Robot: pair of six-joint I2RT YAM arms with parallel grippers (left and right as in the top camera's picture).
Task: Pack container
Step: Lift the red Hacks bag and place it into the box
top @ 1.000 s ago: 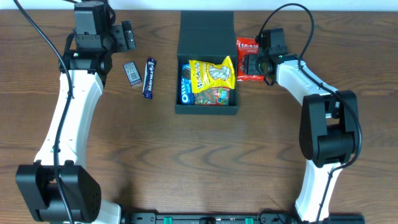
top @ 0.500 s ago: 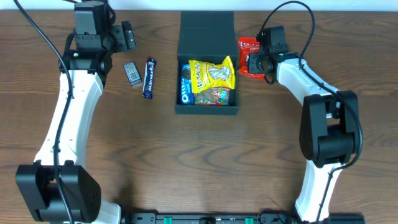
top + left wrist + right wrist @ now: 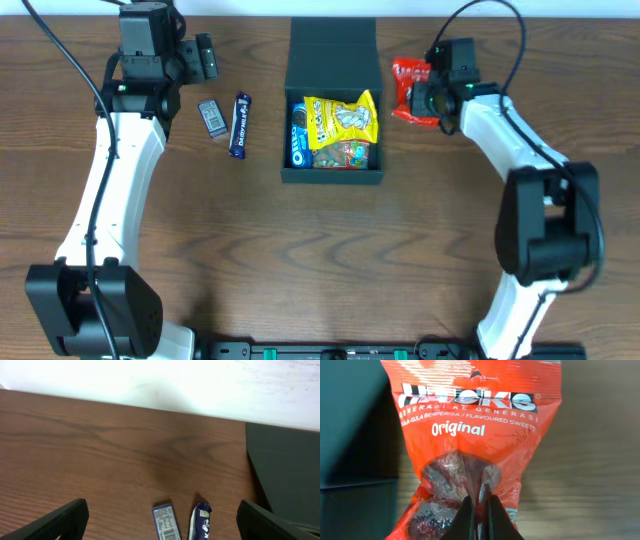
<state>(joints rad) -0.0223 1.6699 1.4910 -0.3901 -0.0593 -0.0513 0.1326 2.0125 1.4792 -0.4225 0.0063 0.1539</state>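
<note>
The right tool point(image 3: 432, 95) was pinched shut on a red bag point(image 3: 408, 82) of sweets, just to the right of the box point(image 3: 333, 176). The box sat at the far middle of the surface point(image 3: 320, 250). Its lid point(image 3: 331, 45) was open and laid back. Inside were a yellow bag point(image 3: 342, 118) and a blue Oreo pack point(image 3: 298, 140). The left tool point(image 3: 205, 57) was spread wide and held nothing. A grey pack point(image 3: 209, 116) and a blue bar point(image 3: 240, 124) lay side by side, left of the box.
</note>
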